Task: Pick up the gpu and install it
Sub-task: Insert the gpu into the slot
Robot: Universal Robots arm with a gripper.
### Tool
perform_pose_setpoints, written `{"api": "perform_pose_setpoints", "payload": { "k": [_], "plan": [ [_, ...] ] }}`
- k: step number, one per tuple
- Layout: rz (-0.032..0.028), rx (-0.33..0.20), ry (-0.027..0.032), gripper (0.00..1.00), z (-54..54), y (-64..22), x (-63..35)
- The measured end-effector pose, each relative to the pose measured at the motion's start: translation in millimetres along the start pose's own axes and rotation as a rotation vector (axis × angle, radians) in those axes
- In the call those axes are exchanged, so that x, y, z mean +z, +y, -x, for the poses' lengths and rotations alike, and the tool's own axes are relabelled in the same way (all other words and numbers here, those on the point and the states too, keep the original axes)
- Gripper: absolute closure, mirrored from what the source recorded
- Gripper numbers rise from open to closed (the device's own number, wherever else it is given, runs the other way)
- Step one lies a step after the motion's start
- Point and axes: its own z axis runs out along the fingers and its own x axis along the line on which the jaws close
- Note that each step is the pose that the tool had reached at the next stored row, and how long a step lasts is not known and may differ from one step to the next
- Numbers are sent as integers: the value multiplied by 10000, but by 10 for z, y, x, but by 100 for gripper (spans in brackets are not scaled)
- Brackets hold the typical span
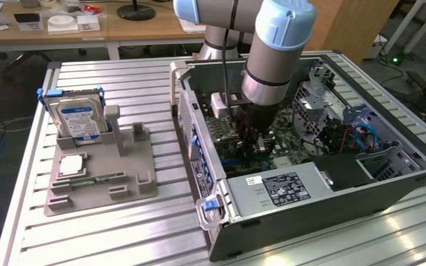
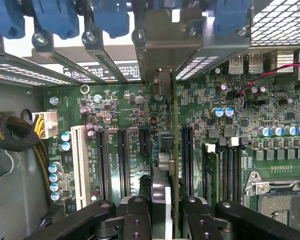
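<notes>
Currently the pincer [image 1: 254, 145] is lowered inside the open computer case [image 1: 324, 205], which lies on its side on the slatted metal surface [image 1: 109, 233]. In the wrist view the pincer [image 2: 166, 210] is seen clenched on the gpu [image 2: 169, 150], which is held edge-on between the two fingers [image 2: 136, 217] and stands upright over the green motherboard [image 2: 115, 107]. The card's silvery bracket [image 2: 172, 45] is located at the rear wall of the case, among the slot covers with blue latches [image 2: 57, 17]. The card's lower edge is positioned among the long black expansion slots [image 2: 102, 160]; whether it is seated cannot be told. A white slot [image 2: 80, 165] lies further to one side, next to a row of capacitors [image 2: 55, 175].

In the exterior view, a grey parts holder [image 1: 98, 172] is placed on the surface to the exterior view's left of the case. A hard drive [image 1: 78, 122] with a blue label stands upright in it, and a narrow green memory stick [image 1: 95, 180] lies flat near its middle.
</notes>
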Motion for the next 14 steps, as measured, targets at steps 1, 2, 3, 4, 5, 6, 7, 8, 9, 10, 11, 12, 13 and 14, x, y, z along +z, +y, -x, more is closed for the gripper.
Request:
{"api": "perform_pose_setpoints", "payload": {
  "k": [1, 2, 3, 4, 5, 6, 7, 8, 9, 10, 11, 12, 13, 14],
  "plan": [
    [1, 0, 2, 72, 0, 0, 0],
    [0, 0, 7, 72, 0, 0, 0],
    [-2, -1, 12, 72, 1, 0, 1],
    [-3, 1, 19, 72, 5, 1, 2],
    [-2, 3, 25, 72, 13, 2, 2],
    [-2, 0, 32, 72, 24, 2, 1],
    [-3, -1, 39, 72, 35, 2, 2],
    [-3, -5, 47, 72, 43, 3, 2],
    [-2, -10, 51, 72, 49, 3, 2],
    [-3, -11, 50, 72, 49, 3, 3],
    [-3, -12, 51, 72, 49, 3, 3],
    [-3, -12, 51, 72, 49, 3, 3],
    [-3, -12, 52, 72, 49, 3, 3],
    [-2, -11, 52, 72, 49, 3, 3]
  ]
}}
